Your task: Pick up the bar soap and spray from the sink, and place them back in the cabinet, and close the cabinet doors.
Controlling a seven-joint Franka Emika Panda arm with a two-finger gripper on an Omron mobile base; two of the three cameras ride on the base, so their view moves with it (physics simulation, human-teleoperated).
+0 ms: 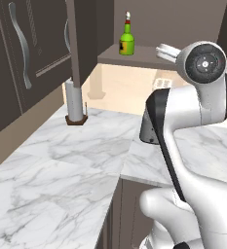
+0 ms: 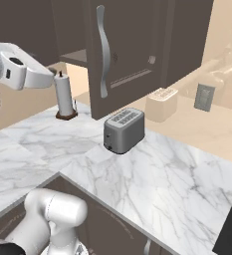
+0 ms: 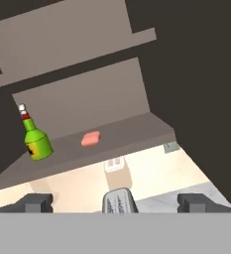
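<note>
Bar soap [image 3: 91,139] lay flat on the brown cabinet shelf [image 3: 137,131], ahead of the jaws and well apart from them. Judged light, stiff and probably slick; best taken across its short sides. Spray [image 3: 36,141] stood upright on the same shelf, left of the soap and apart from it: green bottle, yellow label, red-and-white nozzle. Judged light and rigid, easily tipped; hold at the body below the neck. Gripper [image 3: 116,202] empty, jaws spread wide, nothing between them. Both items looked stowed; judged that the cabinet doors [image 2: 122,55] were the remaining step. Doors dark brown, panelled, with long curved silver handles [image 2: 103,50]. Below the jaws sat a ribbed grey toaster [image 2: 123,130] on white marbled counter [image 2: 177,174].
</note>
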